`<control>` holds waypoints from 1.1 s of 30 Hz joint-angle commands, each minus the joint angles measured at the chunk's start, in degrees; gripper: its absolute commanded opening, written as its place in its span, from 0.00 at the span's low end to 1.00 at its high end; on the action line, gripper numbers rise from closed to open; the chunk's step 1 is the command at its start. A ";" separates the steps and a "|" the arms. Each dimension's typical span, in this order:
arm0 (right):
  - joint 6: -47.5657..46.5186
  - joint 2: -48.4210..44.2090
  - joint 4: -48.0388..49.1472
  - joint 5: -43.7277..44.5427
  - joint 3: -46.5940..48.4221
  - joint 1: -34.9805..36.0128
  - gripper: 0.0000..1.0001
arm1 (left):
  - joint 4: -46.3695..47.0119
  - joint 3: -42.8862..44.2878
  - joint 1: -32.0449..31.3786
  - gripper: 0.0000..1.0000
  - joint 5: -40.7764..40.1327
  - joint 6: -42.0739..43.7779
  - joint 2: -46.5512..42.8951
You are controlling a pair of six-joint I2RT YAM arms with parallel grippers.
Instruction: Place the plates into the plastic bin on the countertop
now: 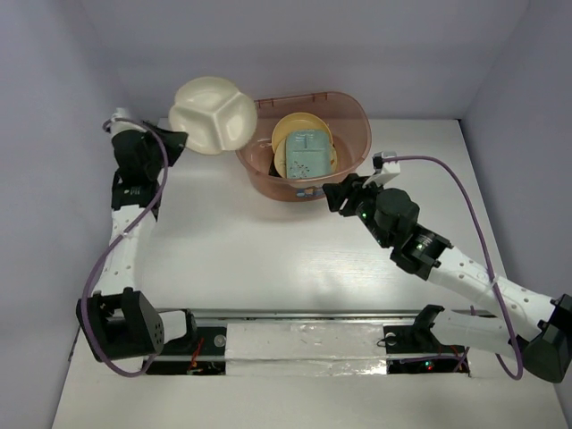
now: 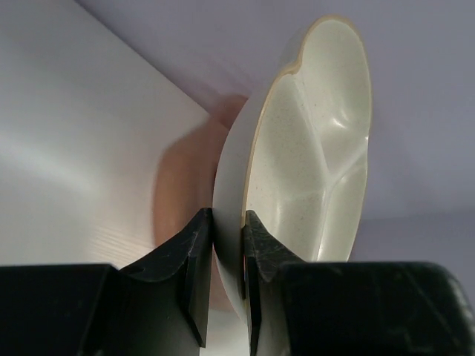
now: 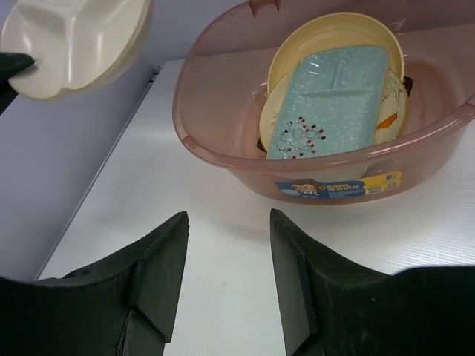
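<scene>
White countertop (image 1: 268, 259) between pale lavender walls, with a metal rail (image 1: 304, 315) along its near edge. A translucent pinkish-brown plastic bin (image 1: 299, 186) stands at the far middle of the surface, a small printed label (image 3: 338, 185) on its near wall.

Inside the bin, a mint-green rounded-rectangular plate (image 3: 334, 100) with a small tree motif leans tilted against a pale yellow-tan round plate (image 3: 334, 30). The edge of a cream plate with an orange motif (image 3: 390, 111) shows beneath it.

The left gripper (image 2: 228, 230) pinches the rim of the cream divided plate (image 1: 213, 114), one finger on each face. It holds the plate off the countertop, just left of the bin's far-left corner.

The right gripper (image 3: 228, 219) hangs just in front of the bin's near wall, its fingers spread with nothing between them.
</scene>
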 commanded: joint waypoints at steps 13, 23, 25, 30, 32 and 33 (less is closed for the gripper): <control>-1.79 -14.88 -4.84 3.21 1.15 -0.55 0.54 | 18.46 24.46 -22.81 0.00 3.31 -3.90 22.74; -2.75 -13.65 -4.49 4.18 0.62 -0.55 0.54 | 16.97 32.92 -25.98 0.00 5.51 -0.84 35.69; -2.76 -13.13 -4.49 3.57 0.71 -0.55 0.54 | 15.56 34.06 -26.51 0.00 5.33 0.13 37.27; -2.40 -12.86 -4.31 3.39 0.10 -0.55 0.54 | 14.50 33.54 -26.51 0.00 5.86 2.07 39.12; -2.32 -12.86 -4.22 3.47 -0.08 -0.55 0.54 | 13.80 32.66 -26.51 0.00 5.77 2.51 39.47; -2.23 -12.86 -4.22 3.39 -0.08 -0.55 0.54 | 13.10 32.49 -26.51 0.00 4.99 3.12 39.56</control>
